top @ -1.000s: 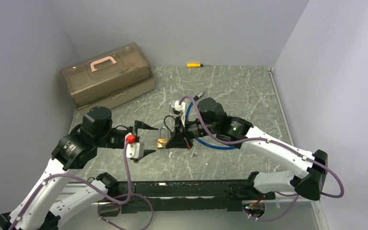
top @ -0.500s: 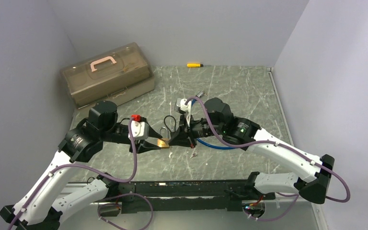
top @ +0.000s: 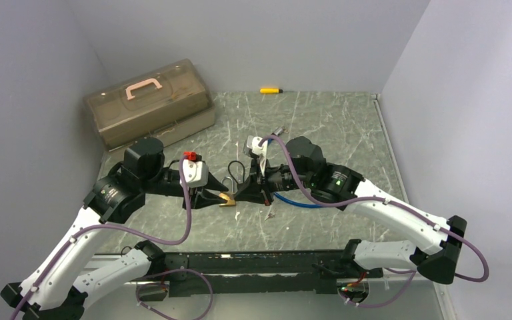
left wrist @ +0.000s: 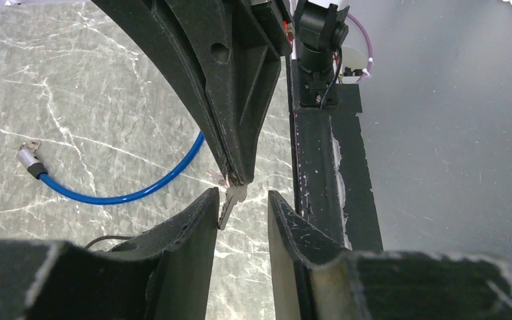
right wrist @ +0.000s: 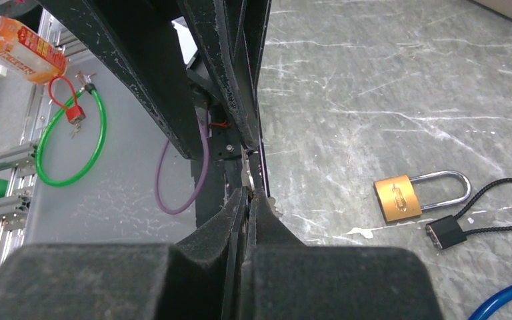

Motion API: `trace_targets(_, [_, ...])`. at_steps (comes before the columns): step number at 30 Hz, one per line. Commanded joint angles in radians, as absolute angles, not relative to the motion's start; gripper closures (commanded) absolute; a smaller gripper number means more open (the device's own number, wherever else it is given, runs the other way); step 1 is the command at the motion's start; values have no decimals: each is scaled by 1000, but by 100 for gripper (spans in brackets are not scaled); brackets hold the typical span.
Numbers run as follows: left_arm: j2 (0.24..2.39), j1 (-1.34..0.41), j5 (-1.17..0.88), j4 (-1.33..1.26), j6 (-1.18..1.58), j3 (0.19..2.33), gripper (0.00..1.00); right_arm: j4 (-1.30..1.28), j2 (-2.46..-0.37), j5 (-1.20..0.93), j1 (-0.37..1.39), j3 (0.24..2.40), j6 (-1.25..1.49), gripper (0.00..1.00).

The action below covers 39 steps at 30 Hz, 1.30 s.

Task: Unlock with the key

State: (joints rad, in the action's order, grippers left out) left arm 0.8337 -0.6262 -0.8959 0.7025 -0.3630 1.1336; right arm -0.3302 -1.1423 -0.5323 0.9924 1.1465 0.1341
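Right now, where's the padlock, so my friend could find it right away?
Start at the marbled table and look near its middle. The padlock lies flat there, with a gold body and a silver hoop; the little lock beside it is black with a thin black cable loop.

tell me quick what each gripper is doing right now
Left gripper: open, gripping nothing.
Right gripper: closed, holding the key.

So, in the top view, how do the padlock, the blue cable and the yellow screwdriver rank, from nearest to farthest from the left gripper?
Measured from the left gripper:
1. padlock, just beside it, on its right.
2. blue cable, further right, at about the same depth.
3. yellow screwdriver, far back, slightly right.
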Motion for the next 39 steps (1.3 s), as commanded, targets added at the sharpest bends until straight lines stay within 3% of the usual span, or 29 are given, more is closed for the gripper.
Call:
trace_targets(1, [832, -630, -913, 682, -343, 1160, 63, -254, -1112, -497, 1001, 1193, 112, 100])
trace_targets(6, [831, -630, -892, 690, -364, 1160, 79, -266, -1115, -484, 1012, 1198, 104, 100])
trace_targets(9, [833, -629, -876, 709, -387, 1164, 81, -265, -1112, -470, 1017, 1194, 101, 100])
trace_targets(11, [833, -630, -870, 721, -404, 1167, 78, -262, -1106, -459, 1020, 1191, 101, 100])
trace_targets(16, [831, -630, -861, 732, -408, 1169, 55, -258, -1092, -442, 1024, 1181, 100, 100])
trace_targets(20, [833, -630, -848, 732, -408, 1173, 52, -266, -1095, -439, 1028, 1185, 98, 100])
trace_targets(25, [833, -629, -852, 706, -391, 1183, 72, -271, -1101, -438, 1038, 1193, 95, 100])
trace_targets(30, [837, -630, -870, 706, -384, 1199, 75, -271, -1106, -431, 1046, 1195, 94, 100])
trace_targets(34, [834, -629, -859, 706, -381, 1199, 99, -273, -1103, -423, 1050, 1196, 92, 100])
trace_targets(36, [833, -630, -858, 706, -384, 1203, 100, -274, -1104, -422, 1050, 1197, 93, 100])
trace_targets(39, [834, -630, -875, 723, -409, 1205, 100, -271, -1097, -415, 1051, 1194, 98, 92])
